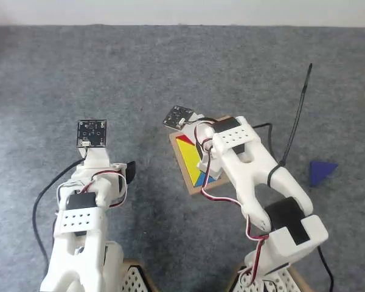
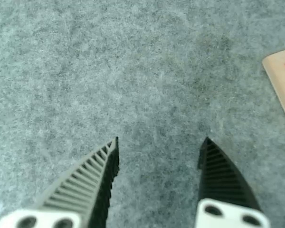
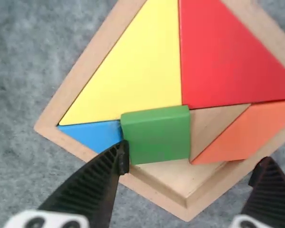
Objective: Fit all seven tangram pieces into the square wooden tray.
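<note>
A square wooden tray (image 3: 73, 83) is seen lying on a grey carpet (image 1: 140, 79), just right of the middle of the scene and turned corner-on to the arms.

Several painted pieces are held in it. A large yellow triangle (image 3: 137, 76) and a large red triangle (image 3: 223, 61) are laid edge to edge. A small blue triangle (image 3: 92, 135) is tucked into the left corner, and an orange piece (image 3: 242, 133) is set on the right. Bare wood is left between them.

A green square (image 3: 155, 135) is seen against the yellow triangle's edge. It appears to stand proud of the other pieces, though whether it is fully seated cannot be told. A dark blue triangle (image 1: 322, 171) is left loose on the carpet, well to the right of the tray.

The right gripper (image 3: 194, 159) is held low over the near corner of the tray with its jaws spread wide. One finger is just beside the green square. The left gripper (image 2: 160, 142) is held over bare carpet left of the tray, its jaws also spread and nothing between them.

The pieces are judged to be light, rigid wooden blocks with smooth painted faces that are likely to slide. A hold across two opposite straight sides is suggested, with the flat faces left free.
</note>
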`<state>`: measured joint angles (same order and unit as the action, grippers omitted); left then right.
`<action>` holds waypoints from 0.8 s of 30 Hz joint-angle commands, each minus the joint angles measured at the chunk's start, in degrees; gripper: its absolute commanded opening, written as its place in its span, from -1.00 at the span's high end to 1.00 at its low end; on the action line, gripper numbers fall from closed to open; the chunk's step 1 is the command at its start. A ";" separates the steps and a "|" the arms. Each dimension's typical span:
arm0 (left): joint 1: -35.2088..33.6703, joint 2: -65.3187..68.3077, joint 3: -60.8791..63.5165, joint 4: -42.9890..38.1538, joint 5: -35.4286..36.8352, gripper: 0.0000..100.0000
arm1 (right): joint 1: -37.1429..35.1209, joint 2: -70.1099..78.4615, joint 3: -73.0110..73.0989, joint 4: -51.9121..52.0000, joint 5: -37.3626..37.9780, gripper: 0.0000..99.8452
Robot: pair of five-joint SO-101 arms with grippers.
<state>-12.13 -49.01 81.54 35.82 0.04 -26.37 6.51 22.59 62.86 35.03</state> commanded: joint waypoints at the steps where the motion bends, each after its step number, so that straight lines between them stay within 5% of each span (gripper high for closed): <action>1: -0.09 -0.62 -0.40 -1.32 -0.62 0.46 | 0.66 -2.86 -5.10 2.24 0.18 0.21; 9: -0.09 -0.62 -0.40 -1.32 -0.62 0.46 | 0.84 -8.66 -6.68 4.18 -1.49 0.21; 24: -0.09 -0.70 -0.40 -1.32 -0.70 0.46 | -0.57 3.74 -7.21 -2.68 -5.01 0.21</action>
<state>-12.13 -49.01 81.54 35.82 0.04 -27.25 10.11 17.49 60.31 30.20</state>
